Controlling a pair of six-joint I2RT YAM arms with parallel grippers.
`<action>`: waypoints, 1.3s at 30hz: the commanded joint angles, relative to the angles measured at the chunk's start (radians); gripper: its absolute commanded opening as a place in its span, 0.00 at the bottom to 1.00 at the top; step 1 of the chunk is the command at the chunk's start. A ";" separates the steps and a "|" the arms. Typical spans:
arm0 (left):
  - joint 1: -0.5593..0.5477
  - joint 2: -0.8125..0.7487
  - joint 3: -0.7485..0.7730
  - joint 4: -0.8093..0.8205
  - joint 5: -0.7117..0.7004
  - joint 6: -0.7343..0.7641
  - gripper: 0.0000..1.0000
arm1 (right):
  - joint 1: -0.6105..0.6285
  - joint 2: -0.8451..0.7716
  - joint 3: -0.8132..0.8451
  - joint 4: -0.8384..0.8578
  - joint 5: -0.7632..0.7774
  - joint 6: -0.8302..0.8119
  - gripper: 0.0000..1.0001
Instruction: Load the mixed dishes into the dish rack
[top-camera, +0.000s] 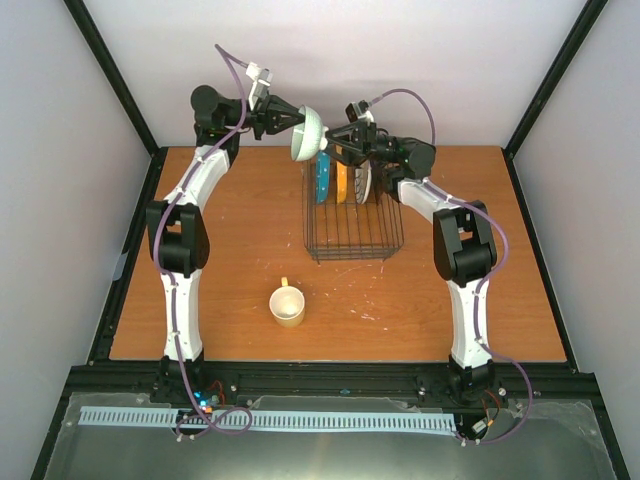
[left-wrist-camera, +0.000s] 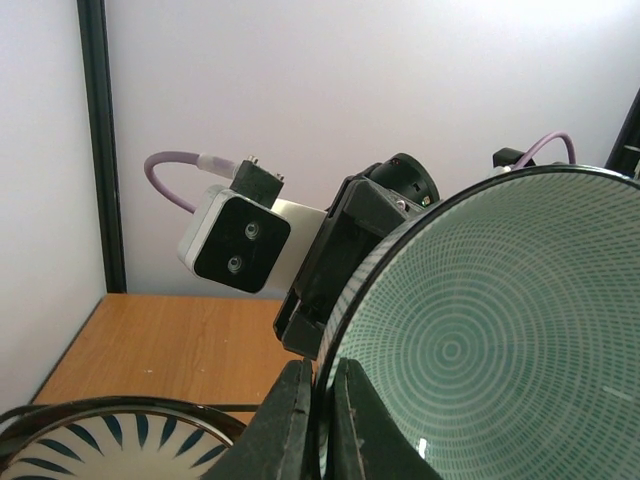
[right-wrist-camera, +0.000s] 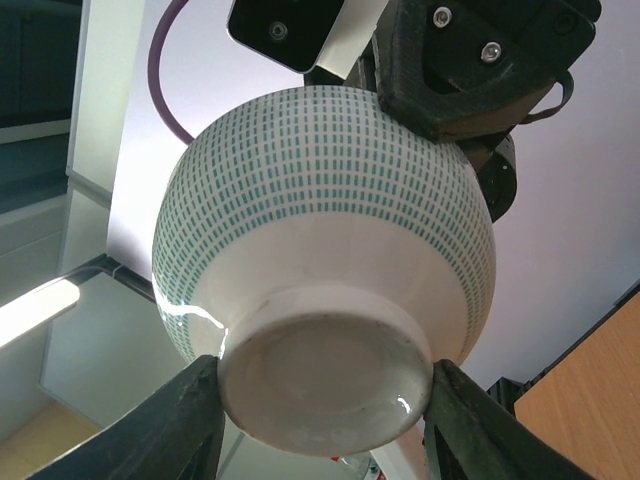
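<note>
The mint-green bowl (top-camera: 308, 135) hangs in the air above the far left corner of the dark wire dish rack (top-camera: 355, 240). My left gripper (top-camera: 298, 122) is shut on its rim; in the left wrist view the fingers (left-wrist-camera: 290, 420) pinch the rim with the bowl's inside (left-wrist-camera: 480, 340) to the right. My right gripper (top-camera: 331, 140) meets the bowl from the other side. In the right wrist view its fingers (right-wrist-camera: 180, 420) press both sides of the bowl's (right-wrist-camera: 320, 200) foot ring. The cream-yellow mug (top-camera: 288, 305) stands on the table in front of the rack.
A teal plate (top-camera: 322, 178), a yellow-orange plate (top-camera: 342, 182) and a striped white plate (top-camera: 362, 182) stand on edge in the rack's far end. The striped plate's rim also shows in the left wrist view (left-wrist-camera: 90, 455). Walls enclose the table on three sides.
</note>
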 joint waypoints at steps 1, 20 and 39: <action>-0.045 -0.019 0.016 -0.084 -0.038 0.074 0.10 | 0.015 -0.012 0.038 0.145 0.033 0.237 0.03; -0.006 -0.052 0.004 -0.266 -0.107 0.256 1.00 | -0.133 -0.137 -0.196 0.052 0.005 0.089 0.03; 0.301 0.021 -0.125 0.469 -0.523 -0.844 1.00 | -0.218 -0.313 0.446 -2.659 0.505 -1.862 0.03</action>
